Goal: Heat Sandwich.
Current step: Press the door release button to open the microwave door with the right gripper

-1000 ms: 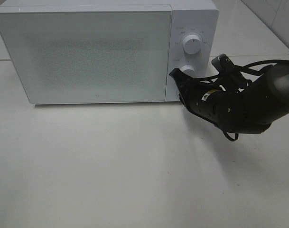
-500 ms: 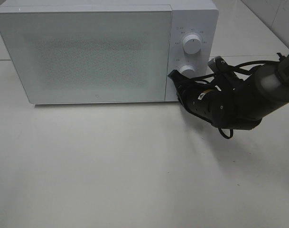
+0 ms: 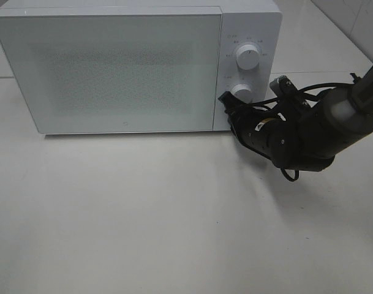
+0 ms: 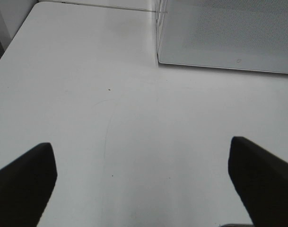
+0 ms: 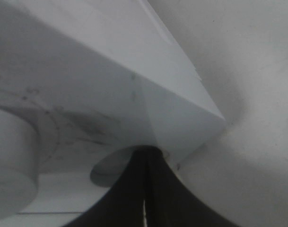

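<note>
High view: the right claw [image 3: 225, 99], pressed together, sits at the closed microwave [image 3: 113, 67] beside its lower knob [image 3: 242, 91]. Left wrist: the left claw [image 4: 140, 146] hangs spread over the bench [image 4: 87, 71]. Right wrist: shut tips meet the microwave's front. Where the sandwich lies cannot be told.

The microwave [image 3: 113, 67] is positioned at the rear of the table [image 3: 143, 214]. On its right-hand panel, the upper knob [image 3: 247, 58] is located directly above the lower knob [image 3: 241, 92]. The right claw [image 3: 226, 99] is placed at the lower knob, in front of the panel.
</note>
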`<act>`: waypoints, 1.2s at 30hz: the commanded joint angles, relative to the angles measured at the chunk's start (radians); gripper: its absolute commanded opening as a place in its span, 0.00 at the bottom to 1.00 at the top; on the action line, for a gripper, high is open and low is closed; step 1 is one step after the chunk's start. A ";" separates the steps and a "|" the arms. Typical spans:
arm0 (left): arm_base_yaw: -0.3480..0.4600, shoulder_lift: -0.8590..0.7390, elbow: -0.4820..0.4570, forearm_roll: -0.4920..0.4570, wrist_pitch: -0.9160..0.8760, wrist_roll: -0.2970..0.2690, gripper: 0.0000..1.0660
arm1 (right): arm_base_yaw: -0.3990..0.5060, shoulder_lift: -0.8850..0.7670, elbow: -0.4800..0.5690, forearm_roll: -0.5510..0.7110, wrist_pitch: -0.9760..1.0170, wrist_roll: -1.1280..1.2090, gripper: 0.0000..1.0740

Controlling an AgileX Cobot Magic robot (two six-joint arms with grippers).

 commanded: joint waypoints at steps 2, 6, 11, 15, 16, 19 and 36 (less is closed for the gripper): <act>0.000 -0.016 0.000 -0.009 -0.009 -0.009 0.85 | -0.023 -0.013 -0.026 0.011 -0.236 0.018 0.00; 0.000 -0.016 0.000 -0.009 -0.009 -0.009 0.85 | -0.030 -0.013 -0.026 0.013 -0.246 0.023 0.00; 0.000 -0.016 0.000 -0.009 -0.009 -0.009 0.85 | -0.035 -0.013 -0.026 0.011 -0.323 0.073 0.00; 0.000 -0.016 0.000 -0.009 -0.009 -0.009 0.85 | -0.035 -0.014 -0.026 0.011 -0.331 0.073 0.00; 0.000 -0.016 0.000 -0.009 -0.009 -0.009 0.85 | -0.035 -0.014 -0.026 0.011 -0.331 0.074 0.00; 0.000 -0.016 0.000 -0.009 -0.009 -0.009 0.85 | -0.035 -0.014 -0.026 0.011 -0.335 0.105 0.00; 0.000 -0.016 0.000 -0.009 -0.009 -0.009 0.85 | -0.075 -0.013 -0.093 -0.029 -0.293 0.155 0.00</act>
